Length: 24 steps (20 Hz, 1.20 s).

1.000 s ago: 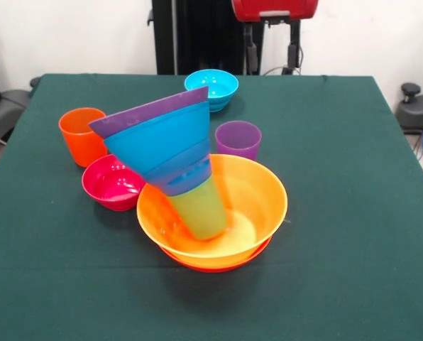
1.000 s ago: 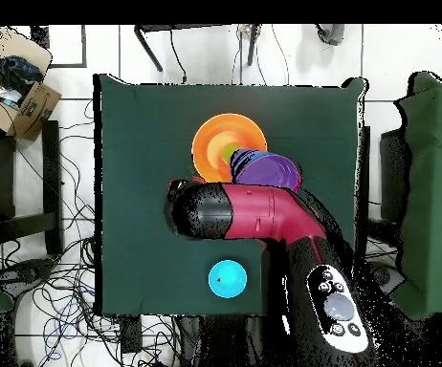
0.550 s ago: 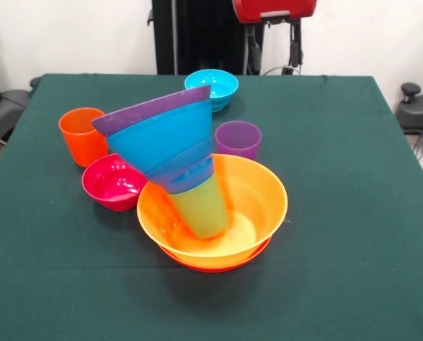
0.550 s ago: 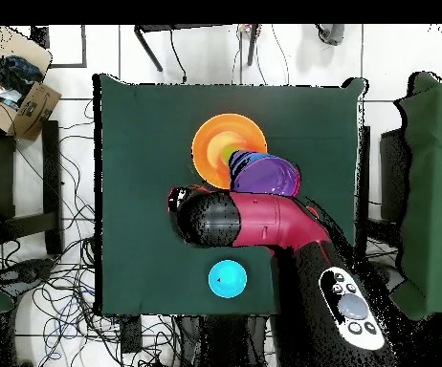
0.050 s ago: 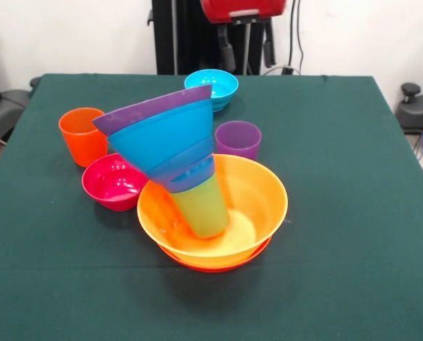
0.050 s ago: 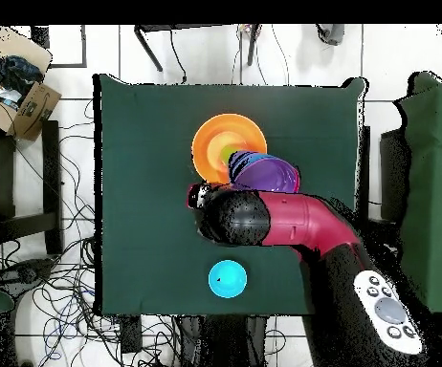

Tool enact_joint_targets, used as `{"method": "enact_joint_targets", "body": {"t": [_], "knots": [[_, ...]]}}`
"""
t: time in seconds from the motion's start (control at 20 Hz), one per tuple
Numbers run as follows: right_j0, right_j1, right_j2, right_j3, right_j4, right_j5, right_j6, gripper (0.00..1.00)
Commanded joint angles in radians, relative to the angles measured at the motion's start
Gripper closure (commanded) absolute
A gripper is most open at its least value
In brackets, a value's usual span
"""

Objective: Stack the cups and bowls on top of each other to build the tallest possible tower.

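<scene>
The tower leans to the left: a lime green cup [image 5: 201,207] stands tilted inside the broad yellow-orange bowl [image 5: 265,220], which nests in an orange-red bowl [image 5: 213,268]. On the cup sit a dark blue bowl [image 5: 189,176], a sky-blue bowl [image 5: 165,138] and a purple bowl [image 5: 151,109] on top. From above, the purple bowl [image 6: 266,174] overlaps the yellow-orange bowl [image 6: 206,136]. My gripper [image 5: 247,48] hangs open and empty at the far edge, well behind the tower. The arm [image 6: 282,220] hides it in the overhead view.
An orange cup [image 5: 82,135] and a magenta bowl [image 5: 113,182] stand left of the tower. A purple cup [image 5: 238,140] is just behind it. A cyan bowl [image 5: 212,87], also the cyan bowl [image 6: 227,279] seen from above, lies near the gripper. The green table [image 5: 353,213] carries everything.
The arm has swung sideways: the gripper has shifted left in the front view, and the arm's head has moved right in the overhead view. The tower and the loose pieces have stayed in place.
</scene>
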<state>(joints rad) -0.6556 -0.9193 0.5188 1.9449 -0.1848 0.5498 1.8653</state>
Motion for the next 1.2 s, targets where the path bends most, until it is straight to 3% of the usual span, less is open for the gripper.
{"method": "enact_joint_targets", "body": {"t": [0.05,0.45,0.9,1.2], "knots": [[-0.037,0.053,0.083,-0.041,-0.125,0.071,-0.219,0.0],[-0.058,0.073,0.095,-0.093,-0.184,0.077,-0.198,0.0],[-0.079,0.129,0.109,-0.156,-0.301,-0.07,-0.181,0.0],[-0.112,0.146,0.142,-0.168,-0.341,-0.071,-0.183,0.0]]}}
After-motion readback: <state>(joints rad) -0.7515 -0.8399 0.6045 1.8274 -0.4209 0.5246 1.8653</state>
